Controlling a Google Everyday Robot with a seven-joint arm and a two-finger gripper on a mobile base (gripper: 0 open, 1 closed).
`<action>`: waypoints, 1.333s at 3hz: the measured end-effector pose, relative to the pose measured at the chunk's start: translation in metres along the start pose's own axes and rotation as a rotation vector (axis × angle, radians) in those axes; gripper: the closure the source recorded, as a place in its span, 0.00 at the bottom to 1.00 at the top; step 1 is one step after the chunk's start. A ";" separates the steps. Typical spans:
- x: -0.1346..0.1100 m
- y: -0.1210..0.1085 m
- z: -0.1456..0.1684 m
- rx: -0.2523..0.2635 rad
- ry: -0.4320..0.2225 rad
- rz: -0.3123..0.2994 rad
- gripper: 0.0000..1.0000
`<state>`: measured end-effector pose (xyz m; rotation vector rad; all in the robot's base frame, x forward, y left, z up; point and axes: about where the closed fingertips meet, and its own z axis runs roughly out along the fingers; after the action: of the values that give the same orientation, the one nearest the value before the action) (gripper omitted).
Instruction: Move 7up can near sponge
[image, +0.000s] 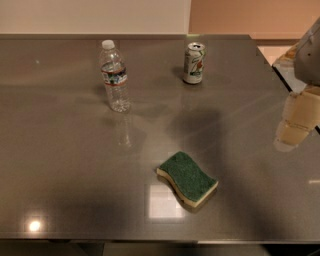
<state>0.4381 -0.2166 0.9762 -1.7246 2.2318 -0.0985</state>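
Observation:
The 7up can (194, 63), silver-white with green and red markings, stands upright at the back of the grey table, right of centre. The sponge (187, 178), dark green on top over pale yellow foam, lies flat toward the front of the table, well apart from the can. My gripper (296, 122) hangs in from the right edge of the view, above the table's right side. It is to the right of both the can and the sponge, touches neither, and holds nothing that I can see.
A clear plastic water bottle (114, 76) with a white cap stands upright at the back left of the can. The table (65, 165) is glossy and its right edge runs diagonally behind my arm. A wall lies beyond the far edge.

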 end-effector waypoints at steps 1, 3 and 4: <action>0.000 0.000 0.000 0.000 0.000 0.000 0.00; -0.017 -0.045 0.015 0.065 -0.048 -0.006 0.00; -0.025 -0.078 0.026 0.100 -0.084 0.001 0.00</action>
<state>0.5234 -0.2103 0.9757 -1.6451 2.1303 -0.1327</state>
